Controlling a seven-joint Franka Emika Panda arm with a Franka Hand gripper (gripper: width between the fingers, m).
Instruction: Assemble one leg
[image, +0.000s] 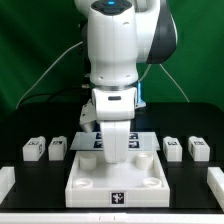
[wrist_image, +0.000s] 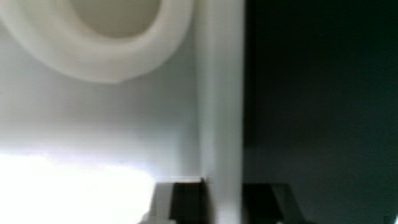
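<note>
Four legs lie on the black table in the exterior view: two on the left (image: 34, 148) (image: 57, 146) and two on the right (image: 172, 146) (image: 197, 149), each a small white block with a marker tag. My gripper (image: 117, 146) is down at the far edge of the large white square piece (image: 90, 182). In the wrist view my gripper (wrist_image: 222, 206) has its dark fingers (wrist_image: 178, 206) on either side of that piece's thin white wall (wrist_image: 221, 110), closing on it. A round corner recess (wrist_image: 111, 22) shows beside the wall. No leg is in the wrist view.
The marker board (image: 146, 142) lies flat just behind the large white piece, partly hidden by my arm. White blocks stand at the table's front corners (image: 6, 180) (image: 214, 180). A green backdrop stands behind.
</note>
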